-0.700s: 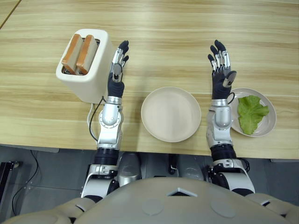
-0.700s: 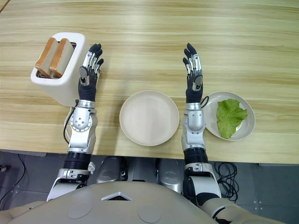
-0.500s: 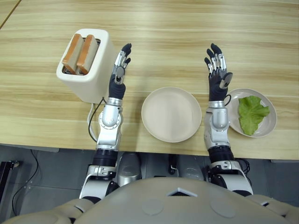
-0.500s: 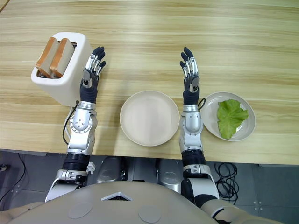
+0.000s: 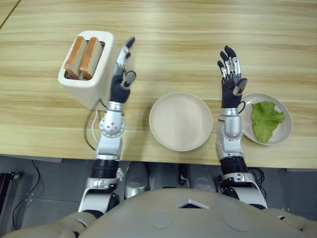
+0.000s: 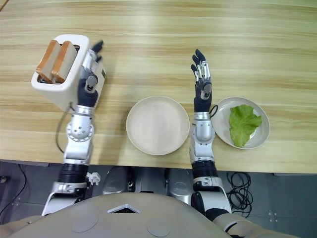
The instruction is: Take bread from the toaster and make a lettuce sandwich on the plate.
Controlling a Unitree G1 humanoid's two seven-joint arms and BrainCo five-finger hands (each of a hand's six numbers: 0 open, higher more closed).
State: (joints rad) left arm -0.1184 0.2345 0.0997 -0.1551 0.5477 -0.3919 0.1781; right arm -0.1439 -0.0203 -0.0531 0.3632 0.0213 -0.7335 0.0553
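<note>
A cream toaster (image 5: 91, 74) stands at the left of the wooden table with two slices of bread (image 5: 82, 51) upright in its slots. My left hand (image 5: 121, 74) is open, raised above the toaster's right edge, fingers pointing away from me. An empty beige plate (image 5: 181, 121) lies in the middle near the front edge. At its right, a smaller plate (image 5: 283, 130) carries a green lettuce leaf (image 5: 265, 120). Between the two plates my right hand (image 5: 231, 78) is raised, open, holding nothing.
The toaster's cable (image 5: 91, 134) loops down over the table's front edge beside my left forearm. Bare wooden tabletop (image 5: 188, 34) stretches behind the plates and toaster.
My left hand has shifted left, moving above the toaster's right edge. My right hand has drifted slightly left and stays open.
</note>
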